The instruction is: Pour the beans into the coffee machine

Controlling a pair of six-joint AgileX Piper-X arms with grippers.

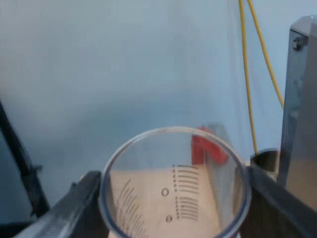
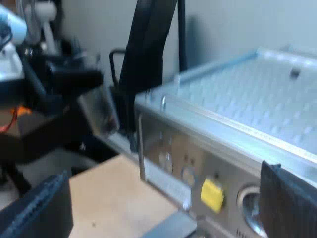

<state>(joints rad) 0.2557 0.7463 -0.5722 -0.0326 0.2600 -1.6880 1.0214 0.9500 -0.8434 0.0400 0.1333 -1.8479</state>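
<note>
My left gripper [image 1: 174, 201] is shut on a clear measuring glass [image 1: 173, 183], with one dark finger on each side of its round rim. Through the glass I see its printed scale marks and the tan table below; no beans show in it. A red handle end [image 1: 204, 148] shows blurred through the glass wall. The espresso machine's [image 1: 299, 114] metal side stands close beside the glass. My right gripper [image 2: 163, 210] is open with nothing between its fingers [image 2: 39, 208], hovering at the espresso machine's [image 2: 237, 124] front edge, above its buttons and a yellow tag [image 2: 212, 193].
Yellow cables [image 1: 246, 74] hang along the pale wall by the machine. A black arm [image 2: 146, 54] rises behind the machine's perforated top [image 2: 247, 94]. Dark equipment [image 2: 59, 79] crowds the space past the tan table [image 2: 114, 198].
</note>
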